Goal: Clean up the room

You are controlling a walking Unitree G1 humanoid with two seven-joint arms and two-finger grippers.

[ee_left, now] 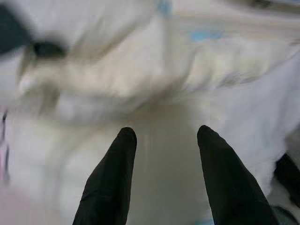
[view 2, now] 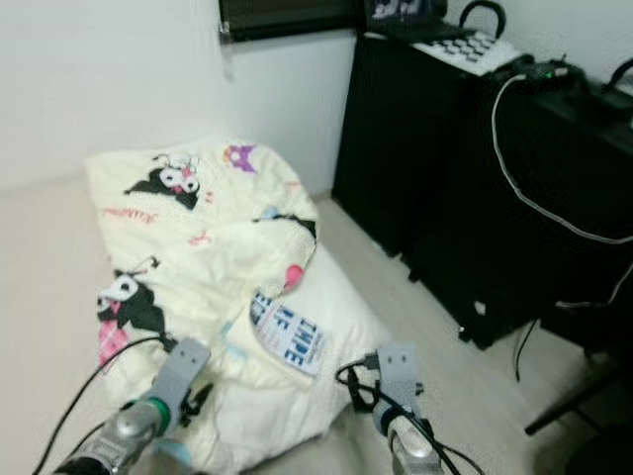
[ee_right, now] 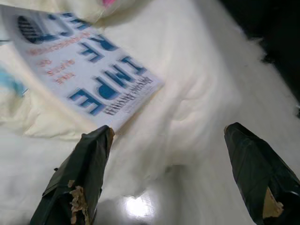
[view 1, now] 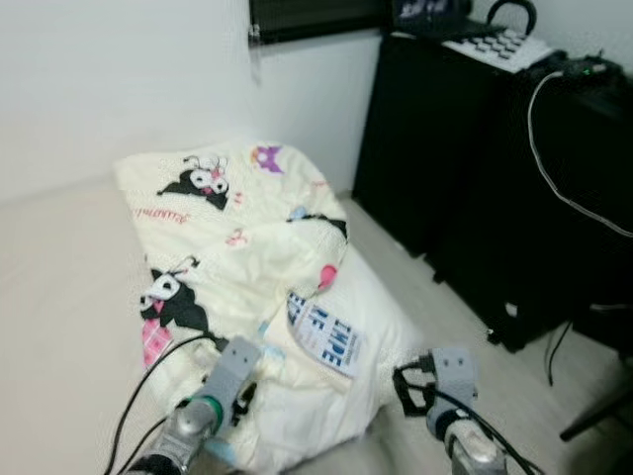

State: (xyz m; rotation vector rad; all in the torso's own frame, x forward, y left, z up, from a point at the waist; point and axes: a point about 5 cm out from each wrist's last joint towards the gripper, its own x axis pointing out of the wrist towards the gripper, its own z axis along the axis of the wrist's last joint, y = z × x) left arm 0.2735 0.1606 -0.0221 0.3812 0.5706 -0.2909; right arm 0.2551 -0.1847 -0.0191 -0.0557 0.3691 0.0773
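Both end effectors, left (ee_left: 161, 140) and right (ee_right: 168, 154), spread wide at blanket (view 1: 247, 247) edge.

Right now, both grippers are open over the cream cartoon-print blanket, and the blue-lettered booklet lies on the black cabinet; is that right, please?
Not quite. The booklet lies on the cream cartoon-print blanket, not on the black cabinet; the left eye view shows it, and the right wrist view shows it close up. The rest holds: the left gripper and the right gripper are both open over the blanket.
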